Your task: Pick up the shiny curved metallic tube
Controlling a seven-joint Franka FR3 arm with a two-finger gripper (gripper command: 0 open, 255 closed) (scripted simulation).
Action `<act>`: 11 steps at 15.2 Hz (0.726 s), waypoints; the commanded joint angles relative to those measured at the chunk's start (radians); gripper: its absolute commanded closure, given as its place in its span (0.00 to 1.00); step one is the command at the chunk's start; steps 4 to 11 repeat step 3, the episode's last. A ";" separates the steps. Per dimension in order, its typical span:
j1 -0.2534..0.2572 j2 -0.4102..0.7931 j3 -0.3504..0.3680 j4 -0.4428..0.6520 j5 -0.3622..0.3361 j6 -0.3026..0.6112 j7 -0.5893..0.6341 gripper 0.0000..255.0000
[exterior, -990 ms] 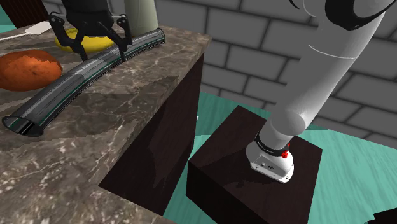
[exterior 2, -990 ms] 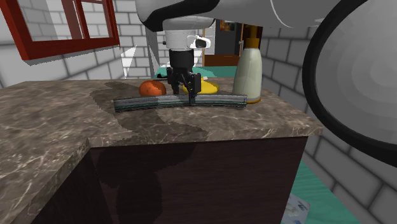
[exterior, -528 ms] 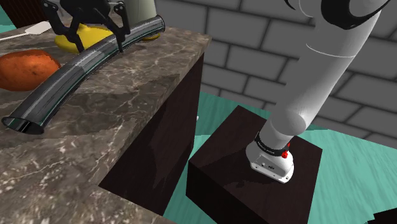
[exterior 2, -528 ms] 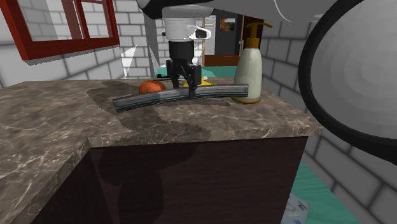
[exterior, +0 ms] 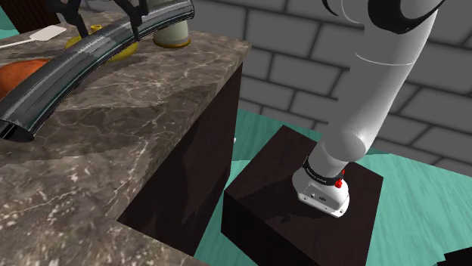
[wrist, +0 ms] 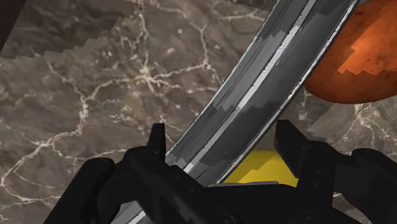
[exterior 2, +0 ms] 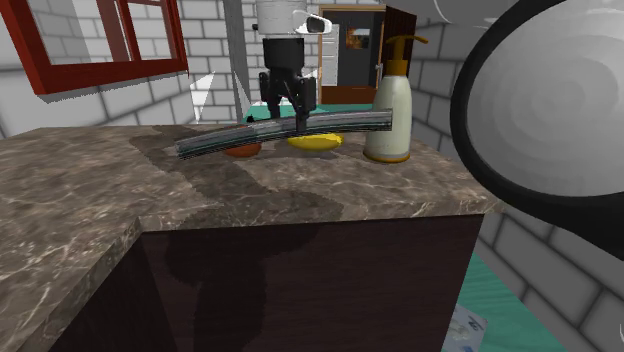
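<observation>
Up from the counter since half a second ago: the gripper (exterior 2: 287,126) has risen and carried the tube with it, where earlier the tube lay lower, level with the rounded things behind it. Its two black fingers are closed partway and clamp the one curved tube (exterior 2: 350,121) between them, near the middle of its length. In the wrist view the gripper (wrist: 222,139) has one finger on each side of the tube (wrist: 273,70), both pressed against it.

That single tube is dark grey and glossy with pale streaks along it. It hangs clear of the brown marbled counter (exterior 2: 300,205), which carries its shadow. It slants, the end at the second exterior view's left being the lower. In the shoulder view the tube (exterior: 68,64) runs from the gripper (exterior: 106,17) down to that view's left edge, where its open end shows.

Beneath the tube lie two rounded things: one orange-brown lump (exterior 2: 243,151) and one yellow piece (exterior 2: 315,142) just beside it. One cream pump bottle (exterior 2: 389,115) stands upright at the tube's higher end.

Farther out, one white arm (exterior: 378,91) rises from the dark stand (exterior: 272,189) on the teal floor (exterior: 423,219). One red-framed window (exterior 2: 90,45) sits in the grey brick wall (exterior 2: 200,40).
</observation>
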 commanded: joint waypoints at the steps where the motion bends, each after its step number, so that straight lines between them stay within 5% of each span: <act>1: 0.014 0.019 0.003 0.050 -0.016 -0.036 0.007 1.00; 11: 0.015 0.021 0.003 0.054 -0.017 -0.039 0.008 1.00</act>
